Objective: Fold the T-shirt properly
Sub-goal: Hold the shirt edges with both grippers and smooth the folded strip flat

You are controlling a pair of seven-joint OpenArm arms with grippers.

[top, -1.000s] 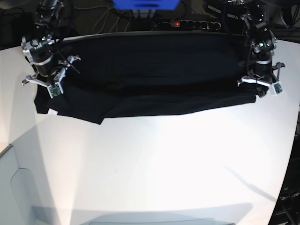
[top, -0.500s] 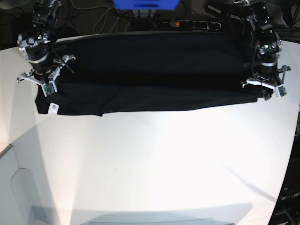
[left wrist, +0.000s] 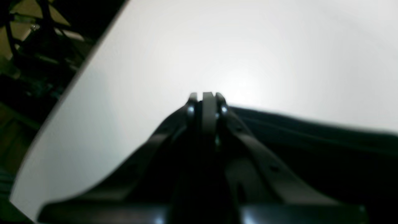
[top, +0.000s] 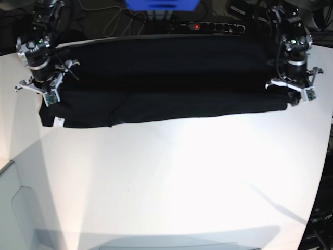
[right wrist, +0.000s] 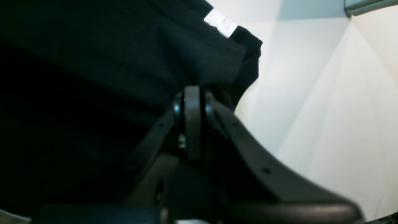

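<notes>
Both my jaws closed, pinching the T-shirt (top: 166,83).
My left gripper (top: 292,95) and right gripper (top: 46,92) clamp its ends; it lies along the desk's (top: 182,182) far edge.

We are holding both arms out at the far corners of the base view, wrists pointing down. We are keeping our left gripper (top: 291,98) on that view's right with its jaws pressed together, fingertips (left wrist: 207,99) meeting in the wrist view. We are holding our right gripper (top: 42,95) on the opposite side, its jaws likewise closed tight.
</notes>
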